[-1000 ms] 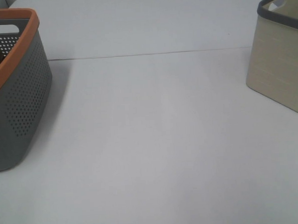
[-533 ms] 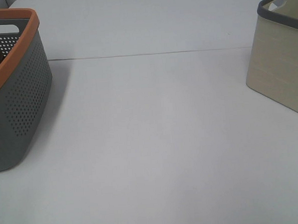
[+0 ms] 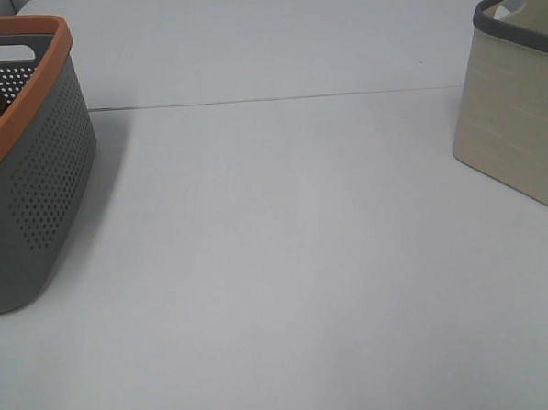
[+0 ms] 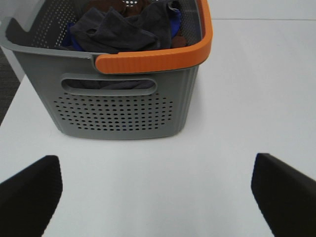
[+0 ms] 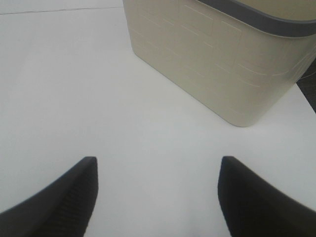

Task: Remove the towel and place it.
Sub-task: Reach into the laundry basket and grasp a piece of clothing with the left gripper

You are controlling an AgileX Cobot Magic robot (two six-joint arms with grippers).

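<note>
The dark charcoal-navy towel (image 4: pixel 121 27) lies crumpled inside the grey perforated basket with an orange rim (image 4: pixel 123 103), over brown and blue cloth. The same basket (image 3: pixel 34 181) stands at the left edge of the exterior high view; the towel is barely visible there. My left gripper (image 4: pixel 155 197) is open and empty, above the white table a little in front of the basket's handle side. My right gripper (image 5: pixel 158 197) is open and empty over the table, short of the beige bin (image 5: pixel 222 59). Neither gripper shows in the exterior high view.
A beige fabric-look bin with a dark grey rim (image 3: pixel 517 110) stands at the right edge of the white table (image 3: pixel 286 259). A seam (image 3: pixel 278 99) crosses the table at the back. The table's edge and dark floor (image 4: pixel 7 84) show beside the grey basket.
</note>
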